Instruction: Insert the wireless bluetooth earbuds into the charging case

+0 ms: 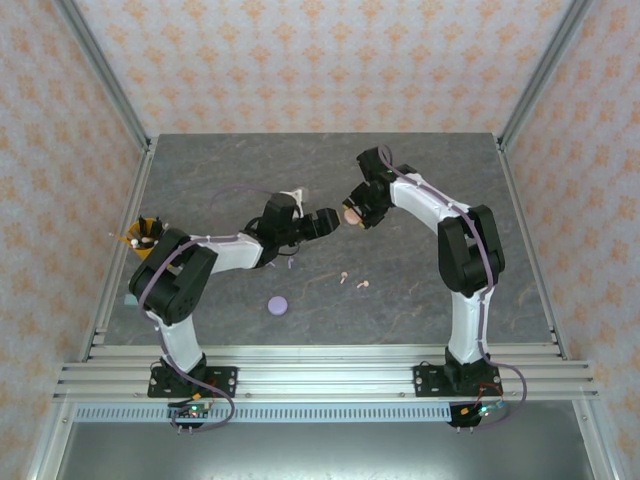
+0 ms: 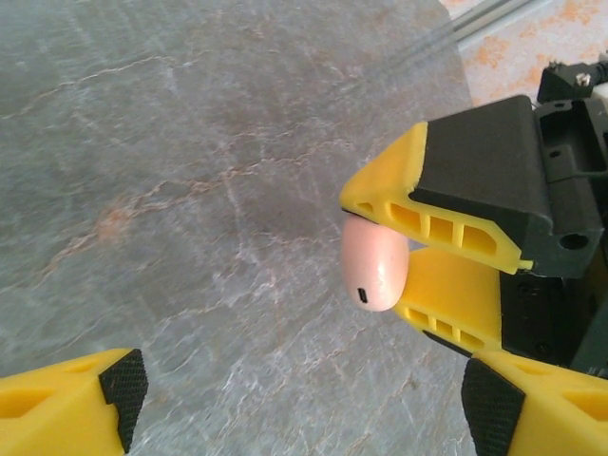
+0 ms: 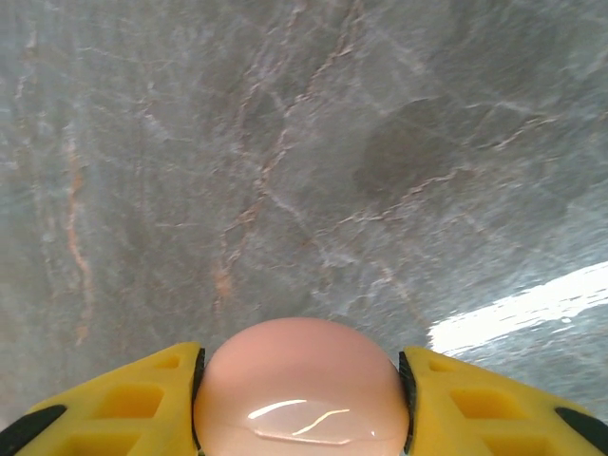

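A pale pink round charging case [image 3: 302, 389] is clamped between the yellow fingers of my right gripper [image 3: 302, 366], held above the grey table at mid-centre. It also shows edge-on as the pink case [image 2: 375, 268], with a small dark port facing down. My left gripper [image 2: 304, 408] is open wide, nothing between its black pads, and sits just left of the case [image 1: 350, 214]. Two pale pink earbuds [image 1: 343, 279] [image 1: 363, 284] lie loose on the table in front of the grippers.
A lilac round case [image 1: 277, 306] lies on the table near the left arm. A yellow-and-black object [image 1: 145, 237] sits at the left edge. Metal rails [image 1: 320, 365] run along the near edge. Patterned walls enclose the table.
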Robot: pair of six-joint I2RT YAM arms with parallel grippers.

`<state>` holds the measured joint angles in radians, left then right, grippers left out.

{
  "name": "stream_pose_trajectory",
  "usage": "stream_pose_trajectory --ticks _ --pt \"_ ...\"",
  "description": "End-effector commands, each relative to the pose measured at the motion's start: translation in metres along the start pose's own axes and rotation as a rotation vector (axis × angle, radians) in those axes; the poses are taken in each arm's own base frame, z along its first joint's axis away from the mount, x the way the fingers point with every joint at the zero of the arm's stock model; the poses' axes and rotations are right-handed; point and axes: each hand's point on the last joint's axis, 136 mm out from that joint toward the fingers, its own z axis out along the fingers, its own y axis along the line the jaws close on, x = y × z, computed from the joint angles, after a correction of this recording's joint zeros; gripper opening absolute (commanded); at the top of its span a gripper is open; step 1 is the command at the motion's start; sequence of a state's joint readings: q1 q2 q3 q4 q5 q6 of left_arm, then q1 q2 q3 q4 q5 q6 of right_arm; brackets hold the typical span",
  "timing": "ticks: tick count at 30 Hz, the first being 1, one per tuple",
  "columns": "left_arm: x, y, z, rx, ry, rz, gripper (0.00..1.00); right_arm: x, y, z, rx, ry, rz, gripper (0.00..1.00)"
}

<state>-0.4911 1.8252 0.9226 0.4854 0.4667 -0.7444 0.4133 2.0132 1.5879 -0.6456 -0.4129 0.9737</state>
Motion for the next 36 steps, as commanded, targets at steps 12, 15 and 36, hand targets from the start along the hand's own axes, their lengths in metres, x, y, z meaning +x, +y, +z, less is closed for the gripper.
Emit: stream_pose_trajectory --ticks 12,15,36 --pt "-0.02 -0.032 0.026 0.14 -0.073 0.015 0.69 0.0 0.035 -0.001 -0.12 0.052 0.092 0.47" --pt "-0.02 -0.032 0.029 0.145 -0.075 0.011 0.65 0.001 0.036 0.0 -0.129 0.062 0.104 0.47" --pt "-0.027 -0.035 0.045 0.158 -0.077 0.016 0.54 0.006 0.034 -0.002 -0.153 0.081 0.129 0.46"
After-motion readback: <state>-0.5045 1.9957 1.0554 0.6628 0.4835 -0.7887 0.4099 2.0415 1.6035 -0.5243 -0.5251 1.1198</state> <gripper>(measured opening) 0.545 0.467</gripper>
